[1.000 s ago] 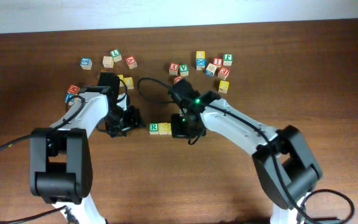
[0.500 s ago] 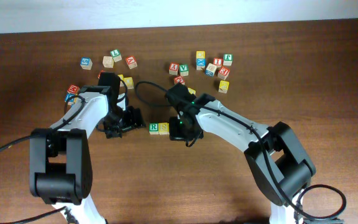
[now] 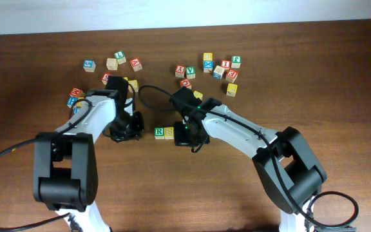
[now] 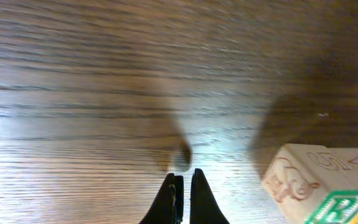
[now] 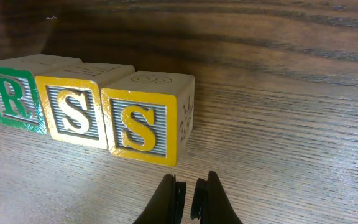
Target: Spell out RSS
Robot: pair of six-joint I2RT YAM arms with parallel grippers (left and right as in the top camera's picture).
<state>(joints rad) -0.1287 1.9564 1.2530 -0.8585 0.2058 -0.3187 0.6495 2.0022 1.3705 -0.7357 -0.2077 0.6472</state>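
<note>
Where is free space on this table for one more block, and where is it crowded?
Free: the table right of the right arm, and the strip in front of the RSS row, between the arm bases. Crowded: the back, where loose blocks cluster, and beside the row, where the left gripper and right gripper sit.

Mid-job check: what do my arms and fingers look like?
Both the left arm and right arm are white links with black joints and bases. The fingers are slim and black. A green light sits on the right arm; a black cable loops beside it.
</note>
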